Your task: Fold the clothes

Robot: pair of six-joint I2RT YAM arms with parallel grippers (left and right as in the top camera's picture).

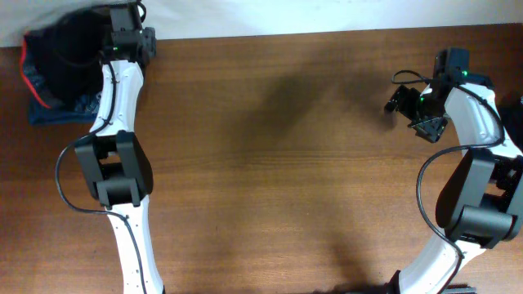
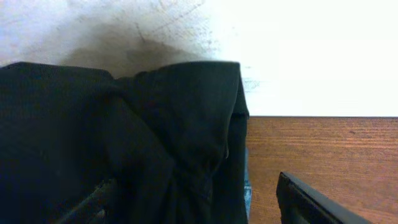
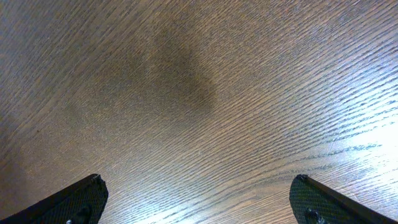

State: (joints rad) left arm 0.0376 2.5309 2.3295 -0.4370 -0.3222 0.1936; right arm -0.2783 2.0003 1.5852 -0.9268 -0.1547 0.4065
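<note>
Clothes lay bunched in a heap at the far left corner of the desk, spilling a little past its far edge toward the white wall. Most of the heap was a black garment. A red-orange edge curved along its left side. A blue piece with a pale pattern stuck out from under it on the near side.

The left arm reached along the left side of the desk to that corner. The left gripper hung over the right-hand part of the heap with its fingers spread wide. One finger sat low among the black folds, though whether it touched the cloth could not be told. The other finger stood over bare wood just beside the garment's right edge. Black cloth filled most of the gap between them, but nothing was pinched.

The right gripper hovered near the right edge of the desk, well apart from the heap. Its two fingers were parted wide over bare wood grain and held nothing. A soft dark shadow lay on the wood ahead of them.
</note>
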